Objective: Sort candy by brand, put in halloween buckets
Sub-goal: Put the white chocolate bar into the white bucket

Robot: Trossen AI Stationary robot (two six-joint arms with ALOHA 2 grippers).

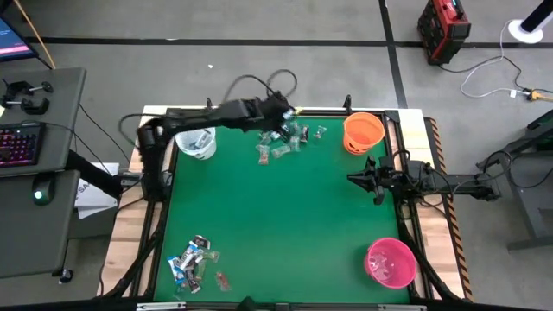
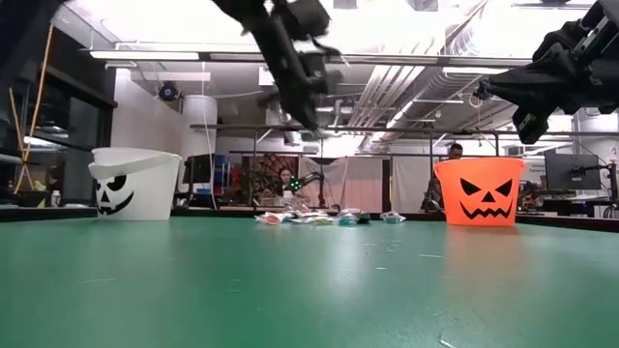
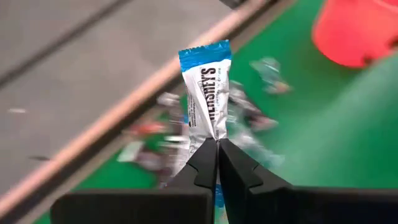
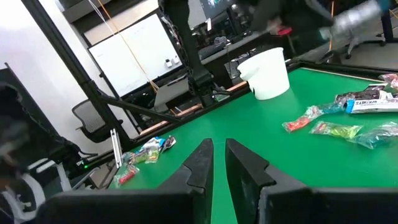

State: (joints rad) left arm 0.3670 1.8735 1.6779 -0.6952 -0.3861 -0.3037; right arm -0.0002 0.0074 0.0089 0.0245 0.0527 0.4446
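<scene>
The left gripper (image 3: 217,144) pinches a blue-and-white candy (image 3: 207,93) by its tail, above the far pile (image 1: 285,142) between the white bucket (image 1: 197,143) and orange bucket (image 1: 363,132). That thin hold could slip in transit. The right gripper (image 4: 217,155) waits, nearly closed and empty.

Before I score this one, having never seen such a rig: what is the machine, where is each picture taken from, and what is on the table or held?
Two dark robot arms work at a green table. One camera looks down from above, one looks level across the tabletop, and one sits on each wrist. The left gripper, above the far candy pile, is shut on a blue-and-white candy. The right gripper waits near the orange bucket. A white bucket, a pink bucket and a near candy pile also sit there.
</scene>
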